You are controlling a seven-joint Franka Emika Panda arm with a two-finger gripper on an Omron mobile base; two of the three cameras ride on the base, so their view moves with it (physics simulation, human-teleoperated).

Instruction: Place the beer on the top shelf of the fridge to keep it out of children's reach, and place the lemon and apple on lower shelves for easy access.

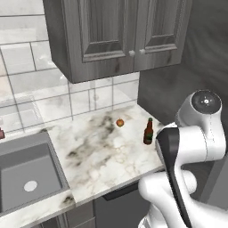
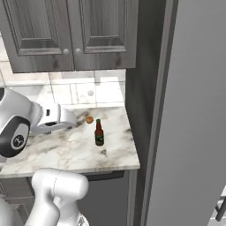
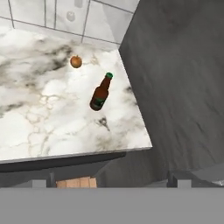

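The beer (image 1: 148,132) (image 2: 99,133) (image 3: 100,93), a dark brown bottle with a green cap, stands upright near the right end of the marble counter (image 1: 102,156). The reddish-orange apple (image 1: 120,122) (image 2: 89,119) (image 3: 76,61) lies behind it, closer to the tiled wall. The lemon is out of view. My gripper (image 3: 111,182) hangs open and empty above the counter's front edge, well short of the bottle. The fridge (image 2: 194,123) rises at the right with its flat grey door towards me. Its top shelf and lower shelves are hidden.
A dark wood panel (image 2: 143,88) stands between the counter's right end and the fridge. Dark wall cabinets (image 1: 116,31) hang over the counter. A steel sink (image 1: 26,173) is set in at the left. My own arm (image 1: 187,151) blocks the lower right of the left base view.
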